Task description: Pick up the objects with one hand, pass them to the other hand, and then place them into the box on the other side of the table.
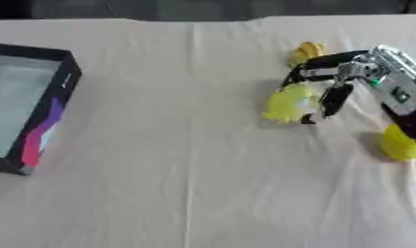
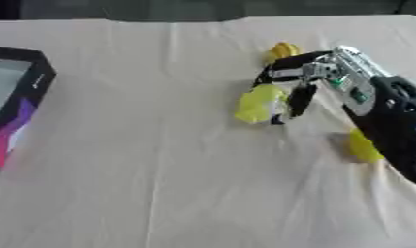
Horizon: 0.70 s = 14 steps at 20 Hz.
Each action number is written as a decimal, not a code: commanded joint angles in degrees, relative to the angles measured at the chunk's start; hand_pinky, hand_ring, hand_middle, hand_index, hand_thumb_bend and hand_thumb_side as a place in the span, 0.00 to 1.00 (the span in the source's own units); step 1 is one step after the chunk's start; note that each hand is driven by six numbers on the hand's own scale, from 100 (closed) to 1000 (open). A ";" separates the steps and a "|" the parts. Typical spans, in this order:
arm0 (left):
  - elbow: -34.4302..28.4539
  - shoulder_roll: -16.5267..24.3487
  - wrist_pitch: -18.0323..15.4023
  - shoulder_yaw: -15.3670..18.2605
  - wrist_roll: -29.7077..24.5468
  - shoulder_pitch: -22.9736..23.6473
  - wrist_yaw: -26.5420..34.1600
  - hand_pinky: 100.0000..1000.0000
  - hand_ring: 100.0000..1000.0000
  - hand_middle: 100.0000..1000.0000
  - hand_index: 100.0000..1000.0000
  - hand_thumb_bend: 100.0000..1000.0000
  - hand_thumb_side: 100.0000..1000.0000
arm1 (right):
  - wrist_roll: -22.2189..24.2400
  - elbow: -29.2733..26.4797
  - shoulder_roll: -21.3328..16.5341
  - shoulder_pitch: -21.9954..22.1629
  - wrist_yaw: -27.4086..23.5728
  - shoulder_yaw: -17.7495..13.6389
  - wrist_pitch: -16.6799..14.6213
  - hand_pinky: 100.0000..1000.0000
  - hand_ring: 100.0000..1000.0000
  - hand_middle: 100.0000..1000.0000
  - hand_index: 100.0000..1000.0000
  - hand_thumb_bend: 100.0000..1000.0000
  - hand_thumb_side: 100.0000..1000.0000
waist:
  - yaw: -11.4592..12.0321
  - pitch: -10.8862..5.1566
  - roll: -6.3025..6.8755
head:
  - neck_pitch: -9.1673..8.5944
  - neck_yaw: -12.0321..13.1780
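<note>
The right hand's fingers [image 1: 334, 99] curl down round a pale yellow object [image 1: 289, 102] on the worktop [image 1: 185, 169], so this looks like the pick-up step. A smaller orange-yellow object [image 1: 308, 50] lies just beyond, another yellow one [image 1: 400, 143] near the arm. Next: lift, then pass leftward; the left hand is out of view. The box [image 1: 50, 114] waits well apart at the left edge.

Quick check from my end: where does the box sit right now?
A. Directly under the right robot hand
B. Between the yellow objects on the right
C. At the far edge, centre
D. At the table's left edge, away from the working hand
D: the box lies at the left edge of the table, while the right robot hand works on a yellow object on the right side.
</note>
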 commanded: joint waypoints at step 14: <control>-2.88 2.97 -0.02 -0.55 -0.67 0.92 -0.31 0.88 0.77 0.76 0.82 0.74 0.55 | -10.56 -9.68 -3.35 1.64 -10.30 -2.66 9.78 0.80 0.64 0.37 0.48 0.00 0.00 | -0.85 -1.31 0.32 | 0.33 -0.07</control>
